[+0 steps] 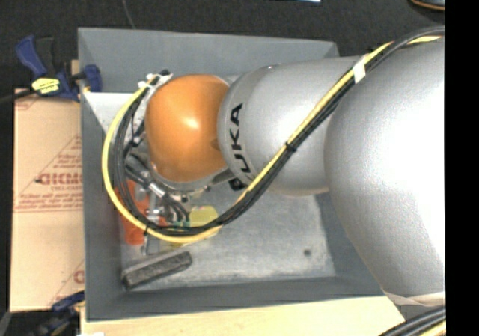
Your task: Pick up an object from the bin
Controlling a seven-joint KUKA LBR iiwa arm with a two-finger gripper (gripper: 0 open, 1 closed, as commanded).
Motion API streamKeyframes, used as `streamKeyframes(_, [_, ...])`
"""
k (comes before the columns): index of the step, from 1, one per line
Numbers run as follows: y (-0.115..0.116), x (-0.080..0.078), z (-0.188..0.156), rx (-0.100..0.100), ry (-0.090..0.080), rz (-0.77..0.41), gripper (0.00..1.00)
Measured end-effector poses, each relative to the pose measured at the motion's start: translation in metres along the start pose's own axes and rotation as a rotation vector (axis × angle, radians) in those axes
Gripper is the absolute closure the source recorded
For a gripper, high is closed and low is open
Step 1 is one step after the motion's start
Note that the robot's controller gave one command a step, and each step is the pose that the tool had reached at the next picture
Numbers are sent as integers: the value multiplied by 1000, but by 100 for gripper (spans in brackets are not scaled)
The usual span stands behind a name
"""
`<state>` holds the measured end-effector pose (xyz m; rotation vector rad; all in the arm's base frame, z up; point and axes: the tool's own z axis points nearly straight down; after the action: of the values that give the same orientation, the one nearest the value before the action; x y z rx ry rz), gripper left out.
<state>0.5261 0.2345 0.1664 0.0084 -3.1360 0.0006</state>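
1. Currently my arm (314, 140) reaches in from the right and lies across most of the grey bin (224, 46), covering its middle and right part.
2. My orange cover (183, 129) sits over the bin's left half, close to the left wall, with only a narrow strip of room on that side.
3. Black and yellow cables (112, 155) loop out around the cover towards the left wall and curve back under it near the floor.
4. My pincer (161, 207) hangs below the cover, low over the left part of the floor. I cannot tell how far open it is, nor whether it has hold of anything.
5. Open room lies along the near wall: a bare stretch of grey floor runs from the dark grey bar rightwards under my arm.
6. An orange thing (132, 228) lies just beside my pincer on its left, next to the left wall and partly hidden by the cables.
7. A yellow-green piece (202, 215) shows just to the right of my pincer, touching or behind the cable loop.
8. A dark grey bar (157, 268), long and slightly tilted, lies flat on the floor in the near-left corner, apart from my pincer and just short of the near wall.
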Motion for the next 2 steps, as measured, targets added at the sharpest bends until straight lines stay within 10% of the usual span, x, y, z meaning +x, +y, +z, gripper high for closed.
streamKeyframes(1, [-1,-2,-5,-2,-8,6,0])
streamKeyframes(2, [-14,37,74,-16,-40,-217,0])
